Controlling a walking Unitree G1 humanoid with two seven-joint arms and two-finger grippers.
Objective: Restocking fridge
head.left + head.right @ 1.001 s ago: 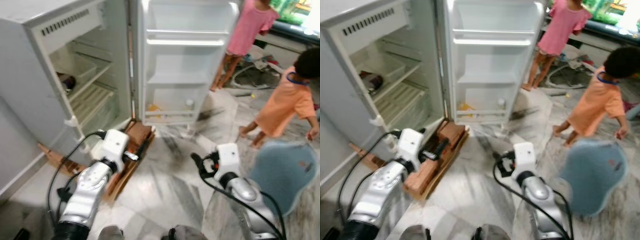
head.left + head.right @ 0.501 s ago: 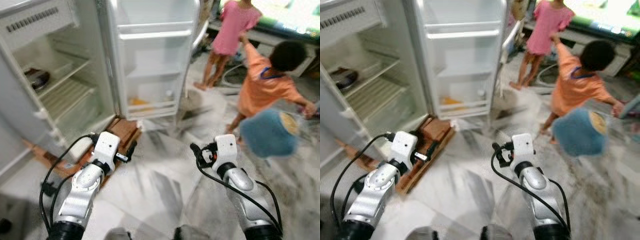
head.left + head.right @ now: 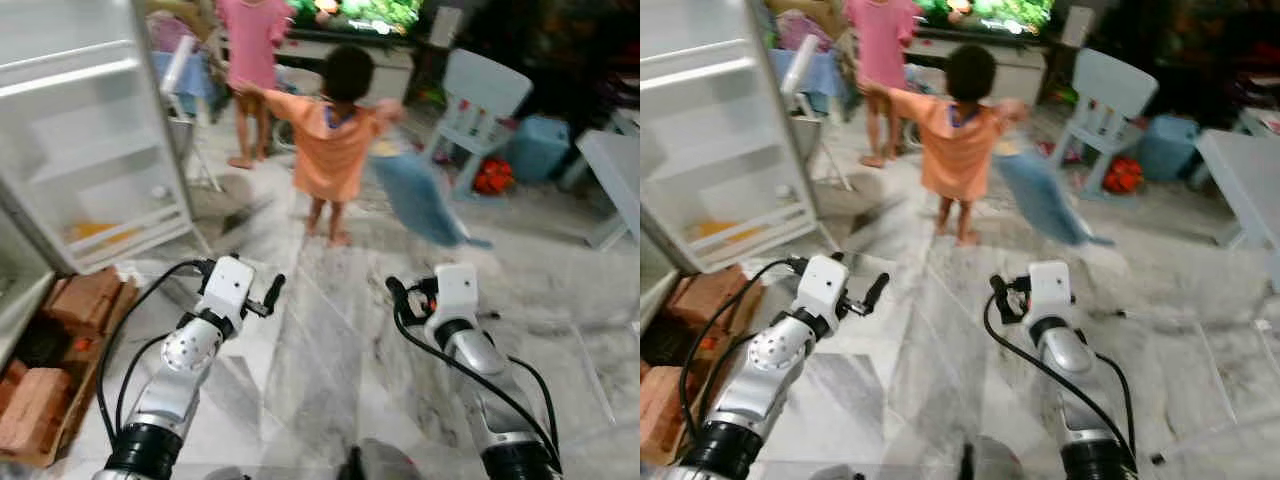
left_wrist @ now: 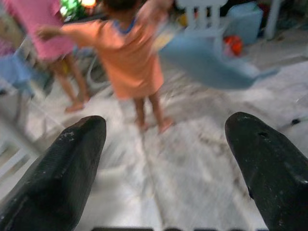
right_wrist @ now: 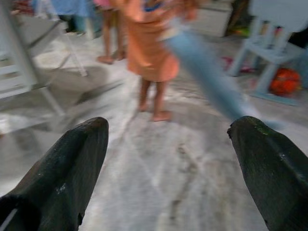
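Note:
The white fridge's open door (image 3: 90, 150) stands at the far left, with a yellow item (image 3: 85, 230) on its lowest shelf. Both my grippers are held out well above the marble floor, apart from the fridge. My left gripper (image 3: 268, 296) is open with nothing between its fingers (image 4: 62, 168). My right gripper (image 3: 398, 295) is open too and holds nothing between its fingers (image 5: 67, 163).
A person in an orange shirt (image 3: 335, 140) stands close ahead, swinging a blue object (image 3: 415, 195). Behind is a person in pink (image 3: 250, 60). Bricks on a wooden pallet (image 3: 60, 330) lie at the left. A pale blue chair (image 3: 480, 95) and a white table (image 3: 615, 170) stand at the right.
The camera has swung to the right, so the fridge has slid to the left edge. The person in orange has stepped in front of me. Both grippers stay open.

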